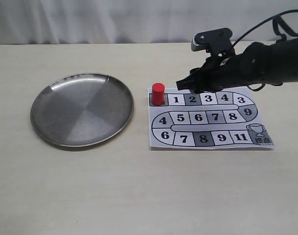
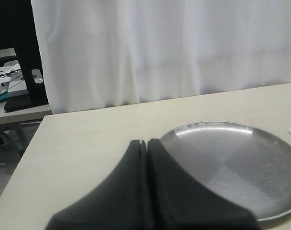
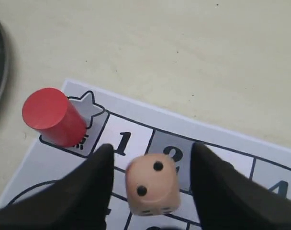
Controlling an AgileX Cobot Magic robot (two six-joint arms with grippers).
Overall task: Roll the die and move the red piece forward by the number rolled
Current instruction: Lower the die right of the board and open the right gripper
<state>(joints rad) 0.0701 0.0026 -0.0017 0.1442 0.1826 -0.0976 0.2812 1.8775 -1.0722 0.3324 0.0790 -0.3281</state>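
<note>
red piece (image 1: 158, 93), one, stands on my board's (image 1: 215, 117) start square, right gripper (image 3: 152, 147) parted around the one die (image 3: 152, 184) by squares 1-2 with gaps either side, left gripper (image 2: 148, 141) pinched together, empty, beside one steel plate (image 1: 83, 110).

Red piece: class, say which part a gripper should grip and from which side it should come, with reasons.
Probably from straight above, closing on the curved sides of the red piece near its top: it stands upright on the board, a smooth cylinder.
</note>
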